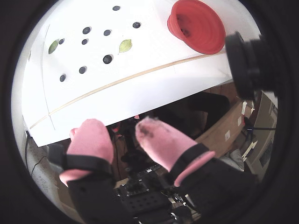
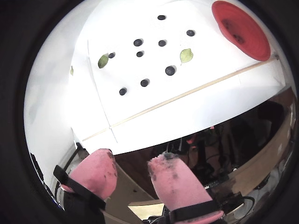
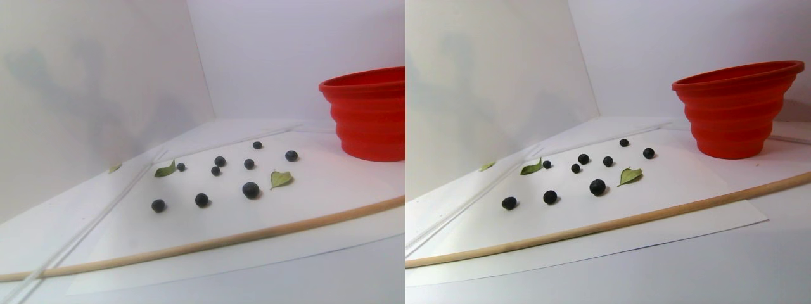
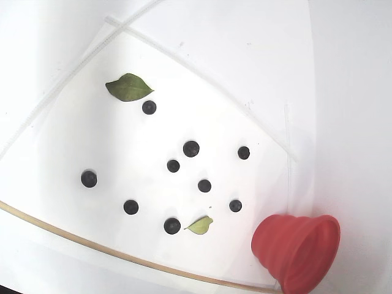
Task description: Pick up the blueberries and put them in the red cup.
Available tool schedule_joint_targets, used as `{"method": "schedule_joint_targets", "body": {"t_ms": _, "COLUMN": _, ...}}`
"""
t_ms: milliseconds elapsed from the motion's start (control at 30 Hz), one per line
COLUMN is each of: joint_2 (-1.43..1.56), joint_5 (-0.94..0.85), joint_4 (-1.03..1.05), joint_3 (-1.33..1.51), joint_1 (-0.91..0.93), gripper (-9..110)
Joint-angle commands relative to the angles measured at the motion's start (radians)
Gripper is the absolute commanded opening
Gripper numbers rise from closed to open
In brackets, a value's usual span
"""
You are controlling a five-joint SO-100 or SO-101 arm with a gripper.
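The gripper (image 1: 125,133) hangs released, its pink-padded fingers (image 1: 161,142) spread apart with nothing between them, raised well off the white table (image 4: 245,73) and back past its near edge. Nine blueberries (image 4: 191,148) lie scattered on the sheet with clear gaps between them, two green leaves (image 4: 129,87) among them. The red cup (image 4: 298,250) stands upright beside the wooden rod (image 3: 209,242), well apart from most berries.

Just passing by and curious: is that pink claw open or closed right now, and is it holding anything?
Gripper: open, holding nothing; a clear gap shows between its pink fingers.
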Motion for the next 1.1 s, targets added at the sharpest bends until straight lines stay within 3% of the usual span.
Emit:
{"method": "schedule_joint_targets", "body": {"t_ms": 0, "joint_2": -0.020, "joint_5": -0.035, "joint_4": -0.035, "joint_3": -0.006, "joint_1": 0.003, "gripper": 14}}
{"method": "schedule_joint_targets", "body": {"t_ms": 1067, "joint_2": -0.265, "joint_5": -0.261, "joint_4": -0.285, "joint_3": 0.110, "joint_1": 0.051, "gripper": 14}}
